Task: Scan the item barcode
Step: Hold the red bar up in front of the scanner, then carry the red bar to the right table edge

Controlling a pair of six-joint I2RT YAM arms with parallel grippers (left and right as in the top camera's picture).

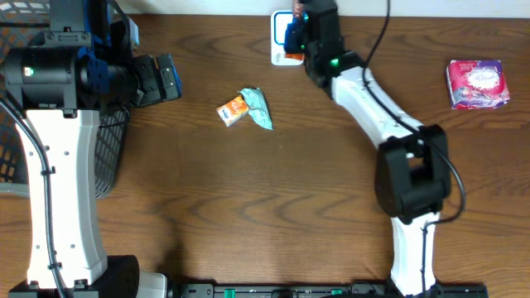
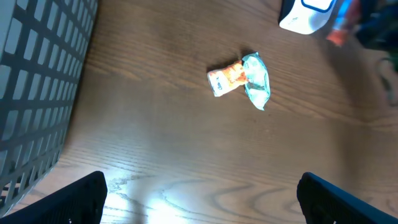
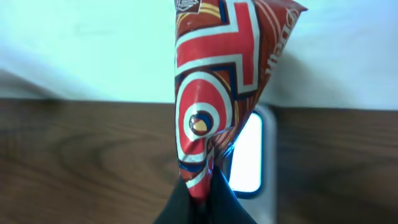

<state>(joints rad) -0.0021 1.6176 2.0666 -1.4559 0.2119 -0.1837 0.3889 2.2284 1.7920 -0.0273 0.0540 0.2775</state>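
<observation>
The item, a red, white and blue snack packet (image 3: pixel 217 93), is pinched at its lower end by my right gripper (image 3: pixel 202 196), which is shut on it. It hangs in front of the white barcode scanner (image 3: pixel 249 155) with its lit window. From overhead, the right gripper (image 1: pixel 296 37) sits over the scanner (image 1: pixel 277 25) at the table's far edge, and only an orange-red bit of the packet (image 1: pixel 291 56) shows. My left gripper (image 2: pixel 201 199) stands wide open above bare wood, well left of the scanner, with nothing between its fingers.
An orange packet (image 1: pixel 233 110) and a teal packet (image 1: pixel 258 108) lie together mid-table. A pink packet (image 1: pixel 477 84) rests at the far right. A dark wire basket (image 1: pixel 112 157) stands at the left edge beside the left arm.
</observation>
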